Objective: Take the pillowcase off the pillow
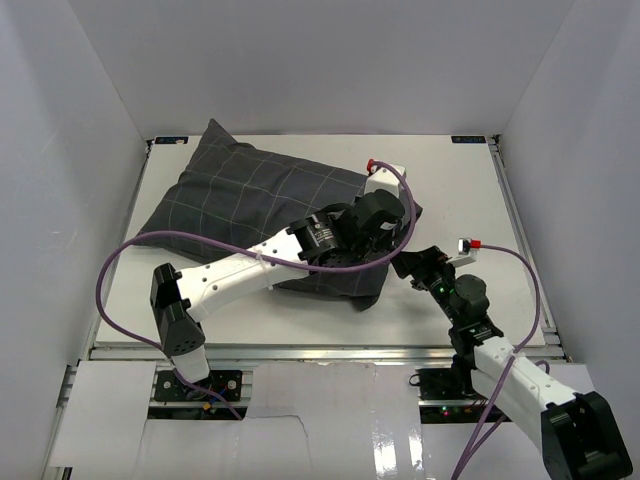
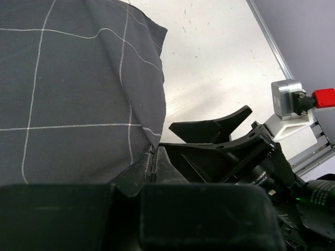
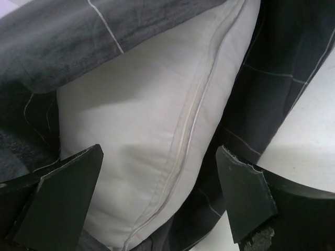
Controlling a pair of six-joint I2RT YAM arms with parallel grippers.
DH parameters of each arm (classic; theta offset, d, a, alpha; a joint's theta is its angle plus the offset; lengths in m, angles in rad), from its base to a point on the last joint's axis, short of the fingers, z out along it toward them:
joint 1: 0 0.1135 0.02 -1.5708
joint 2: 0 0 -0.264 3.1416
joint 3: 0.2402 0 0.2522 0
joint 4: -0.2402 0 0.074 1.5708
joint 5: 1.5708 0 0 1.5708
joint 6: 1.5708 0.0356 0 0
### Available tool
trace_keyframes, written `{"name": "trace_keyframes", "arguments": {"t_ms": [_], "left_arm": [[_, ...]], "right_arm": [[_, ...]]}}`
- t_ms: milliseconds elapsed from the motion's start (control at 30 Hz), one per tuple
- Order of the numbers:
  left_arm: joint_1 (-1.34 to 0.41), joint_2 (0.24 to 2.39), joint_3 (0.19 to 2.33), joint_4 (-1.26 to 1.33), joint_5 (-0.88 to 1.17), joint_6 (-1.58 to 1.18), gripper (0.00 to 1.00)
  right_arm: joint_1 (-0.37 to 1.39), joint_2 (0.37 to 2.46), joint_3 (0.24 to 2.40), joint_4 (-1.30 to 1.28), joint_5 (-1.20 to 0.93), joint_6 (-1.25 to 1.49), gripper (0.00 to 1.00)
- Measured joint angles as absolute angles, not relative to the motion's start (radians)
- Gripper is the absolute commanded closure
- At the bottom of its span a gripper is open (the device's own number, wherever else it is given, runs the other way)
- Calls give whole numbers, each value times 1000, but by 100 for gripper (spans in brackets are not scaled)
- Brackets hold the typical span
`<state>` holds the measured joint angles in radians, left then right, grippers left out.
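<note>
The dark grid-lined pillowcase (image 1: pixel 250 195) lies at the back left of the table with the pillow inside it. My left gripper (image 1: pixel 383 255) reaches across to its near right end and is shut on the pillowcase's edge (image 2: pixel 150 157); the cloth (image 2: pixel 68 89) stretches up and left from the pinch. My right gripper (image 1: pixel 408 262) is open at the sack's mouth. In the right wrist view the white pillow (image 3: pixel 146 120) with its seam bulges out of the pillowcase (image 3: pixel 52 42), between my open right gripper's (image 3: pixel 157 201) fingers (image 3: pixel 246 198). No tag shows.
White enclosure walls stand on the left, back and right. A metal rail (image 1: pixel 520 230) runs along the table's right edge. Purple cables (image 1: pixel 110 270) loop beside both arms. The right arm's open fingers (image 2: pixel 209 128) lie close beside my left gripper.
</note>
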<state>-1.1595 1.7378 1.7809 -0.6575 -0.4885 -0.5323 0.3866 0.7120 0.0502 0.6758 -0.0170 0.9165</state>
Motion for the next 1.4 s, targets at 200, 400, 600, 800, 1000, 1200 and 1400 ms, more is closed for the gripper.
{"name": "trace_keyframes", "arguments": {"t_ms": [200, 400, 600, 800, 1000, 1200, 1400], "left_arm": [[-1159, 1737, 1781, -651, -486, -539, 100], [-1159, 1737, 1780, -649, -482, -547, 100], [-1159, 1736, 1766, -637, -480, -560, 100], [-1159, 1721, 1743, -615, -480, -569, 100], [-1159, 1697, 1718, -599, -480, -582, 100], [-1159, 1683, 1695, -590, -482, -589, 100], [-1160, 1669, 1676, -588, -493, -588, 100]], "right_arm": [[415, 778, 50, 730, -21, 944, 10], [505, 903, 50, 842, 22, 942, 10], [521, 1007, 50, 900, 72, 943, 10], [522, 1047, 51, 962, 93, 926, 10], [524, 1113, 73, 1016, 102, 905, 10], [524, 1252, 109, 1099, 96, 899, 1], [525, 1405, 113, 1253, 56, 895, 80]]}}
